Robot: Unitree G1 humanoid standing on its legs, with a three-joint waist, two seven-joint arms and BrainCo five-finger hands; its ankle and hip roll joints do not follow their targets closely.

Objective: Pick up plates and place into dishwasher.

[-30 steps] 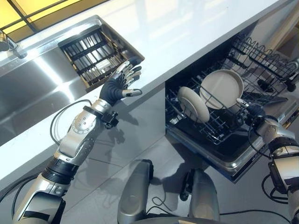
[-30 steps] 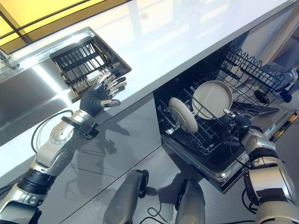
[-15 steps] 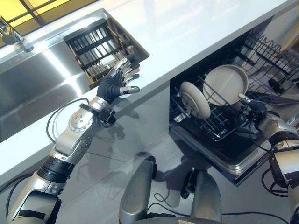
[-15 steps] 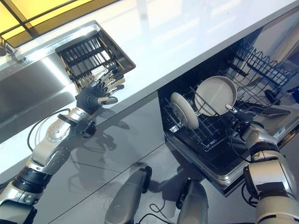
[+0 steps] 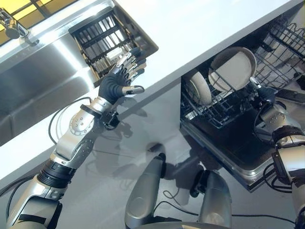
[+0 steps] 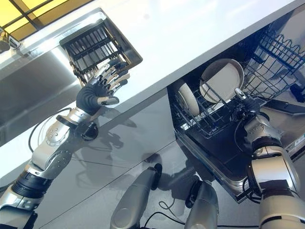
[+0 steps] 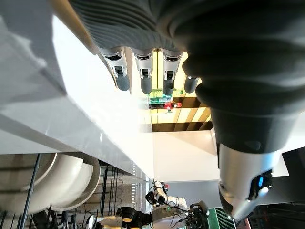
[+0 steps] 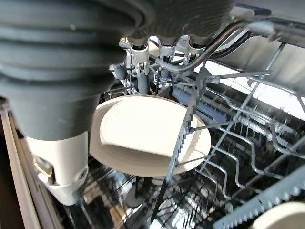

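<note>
Two plates (image 5: 232, 67) already stand in the dishwasher rack (image 5: 214, 102); the left hand (image 5: 119, 81) hovers open and empty over the surface (image 5: 200, 24), while the right hand (image 6: 240, 112) sits at the rack, its grip unreadable.

Bright daylight; glare on countertop (image 5: 200, 28); wrist views blurred close-up.

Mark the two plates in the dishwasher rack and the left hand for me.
larger plate (image 5: 233, 68), left eye view, on its face.
smaller plate (image 5: 200, 89), left eye view, on its face.
left hand (image 5: 113, 86), left eye view, on its dark ribbed back.
</note>
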